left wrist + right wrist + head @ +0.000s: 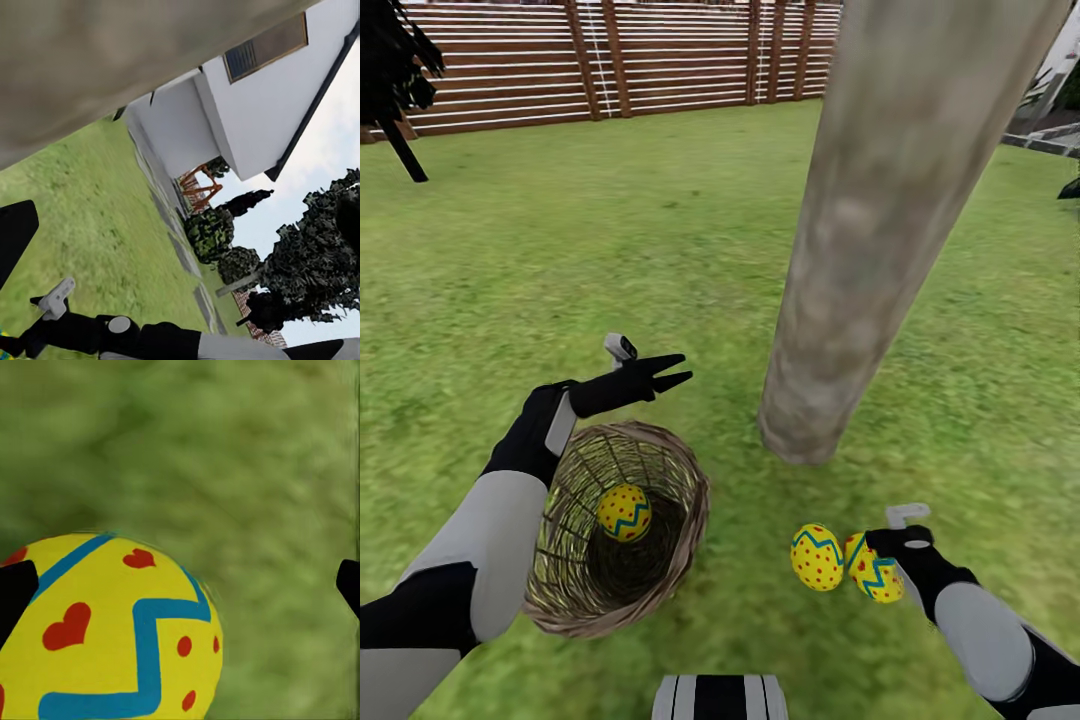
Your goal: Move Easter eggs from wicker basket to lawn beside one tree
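one easter egg (624, 512) lies in the wicker basket (685, 545); two eggs (817, 557) rest on the lawn (560, 260) near the tree (880, 230). left gripper (670, 372) fingers spread, empty; right gripper (880, 545) fingers released around an egg.

A yellow Easter egg (112, 637) is seen close up, marked with red hearts and dots and a blue zigzag band. It is backed by blurred green lawn (225, 457). Two dark fingertips (15, 592) of the right gripper are seen wide apart at opposite edges, one touching or overlapping the egg's side, the other clear of it.
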`<state>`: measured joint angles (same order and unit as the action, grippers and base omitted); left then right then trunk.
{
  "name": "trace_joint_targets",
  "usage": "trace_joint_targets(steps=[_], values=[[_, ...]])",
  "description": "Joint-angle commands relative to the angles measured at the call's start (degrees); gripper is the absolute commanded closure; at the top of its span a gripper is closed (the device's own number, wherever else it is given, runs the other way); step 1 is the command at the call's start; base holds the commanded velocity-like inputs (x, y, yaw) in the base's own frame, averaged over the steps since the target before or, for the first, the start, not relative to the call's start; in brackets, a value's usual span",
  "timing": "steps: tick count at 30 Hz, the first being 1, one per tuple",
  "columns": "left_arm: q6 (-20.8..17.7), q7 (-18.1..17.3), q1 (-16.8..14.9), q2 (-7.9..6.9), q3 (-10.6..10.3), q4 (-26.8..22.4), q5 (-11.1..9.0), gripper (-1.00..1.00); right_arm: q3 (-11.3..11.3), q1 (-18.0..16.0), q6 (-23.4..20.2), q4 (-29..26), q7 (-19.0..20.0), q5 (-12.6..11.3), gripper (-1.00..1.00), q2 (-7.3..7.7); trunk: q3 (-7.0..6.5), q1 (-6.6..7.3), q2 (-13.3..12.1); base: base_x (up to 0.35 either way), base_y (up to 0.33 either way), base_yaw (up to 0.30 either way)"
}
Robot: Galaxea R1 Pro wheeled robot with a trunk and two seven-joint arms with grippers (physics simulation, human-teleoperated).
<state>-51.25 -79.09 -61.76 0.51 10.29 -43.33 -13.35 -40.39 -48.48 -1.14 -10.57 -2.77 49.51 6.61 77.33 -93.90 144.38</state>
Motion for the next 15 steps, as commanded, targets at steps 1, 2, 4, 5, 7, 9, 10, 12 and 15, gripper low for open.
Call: trace_joint_targets(steps=[1,2,4,5,7,9,10,12,15], values=[[-0.60,-0.20,-0.03,0.14,0.17,0.00,0.16,-1.00,-0.27,-0.04,-0.42,-0.88,1.31,0.43,-1.00,-0.01,-0.19,0.03,0.00,0.000,0.000,0.000],[-0.61,-0.19,-0.03,0.17,0.14,0.00,0.17,-1.00,-0.34,-0.04,-1.31,-2.26,3.64,0.39,-1.00,-0.02,-0.41,0.06,-0.02,0.000,0.000,0.000],[-0.61,-0.19,-0.03,0.16,0.09,0.00,0.17,-1.00,-1.63,-0.04,-5.65,-7.58,10.40,0.31,-1.00,0.09,-0.85,0.11,-0.04,0.000,0.000,0.000],[-0.61,-0.19,-0.03,0.15,0.09,0.00,0.17,-1.00,-3.21,-0.04,-7.78,-10.46,14.67,0.05,-1.00,0.13,-1.08,0.13,-0.06,0.000,0.000,0.000],[-0.61,-0.19,-0.03,0.12,0.09,0.00,0.17,-1.00,-5.19,-0.04,-13.49,-15.24,22.94,-0.66,-1.00,0.33,-1.52,0.18,-0.08,0.000,0.000,0.000],[-0.61,-0.19,-0.03,0.00,0.08,0.00,0.23,-1.00,-5.69,-0.04,-22.01,-20.74,34.59,-0.87,-1.00,0.64,-1.96,0.24,-0.11,0.000,0.000,0.000],[-0.61,-0.14,-0.03,-0.05,0.08,0.00,0.25,-1.00,-5.74,-0.04,-26.37,-22.24,39.42,-0.89,-1.00,0.83,-2.18,0.26,-0.12,-0.078,0.000,0.000],[-0.61,-0.11,-0.03,-0.12,0.08,0.00,0.27,-1.00,-5.75,-0.04,-29.92,-23.19,43.81,-0.89,-1.00,1.59,-2.63,0.31,-0.15,-0.252,0.000,0.000],[-0.61,-0.10,-0.03,-0.19,0.08,0.00,0.26,-1.00,-5.76,-0.04,-30.68,-25.33,49.14,-0.90,-1.00,2.37,-3.29,0.39,-0.19,-0.229,0.000,0.000]])
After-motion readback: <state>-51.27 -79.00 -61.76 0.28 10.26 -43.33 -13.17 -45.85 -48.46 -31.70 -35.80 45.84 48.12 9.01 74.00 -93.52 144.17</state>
